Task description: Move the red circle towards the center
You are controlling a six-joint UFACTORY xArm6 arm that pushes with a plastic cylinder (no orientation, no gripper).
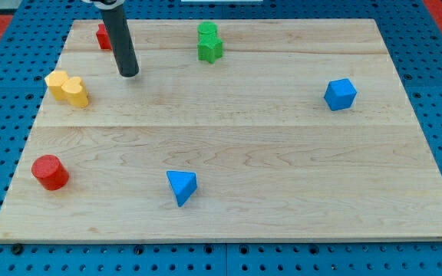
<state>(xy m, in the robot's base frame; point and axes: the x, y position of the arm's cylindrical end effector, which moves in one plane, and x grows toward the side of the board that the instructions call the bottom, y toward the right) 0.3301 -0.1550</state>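
Observation:
The red circle (50, 172) is a short red cylinder near the board's bottom left corner. My tip (129, 74) is the lower end of a dark rod that comes down from the view's top left. The tip rests on the board far above and to the right of the red circle, apart from it. It stands to the right of two yellow blocks (67, 87) and below and right of another red block (103, 36), which the rod partly hides.
Two green blocks (209, 42) sit close together at the top centre. A blue cube-like block (340, 94) is at the right. A blue triangle (182, 186) is at the bottom centre. The wooden board (282, 192) lies on a blue pegboard.

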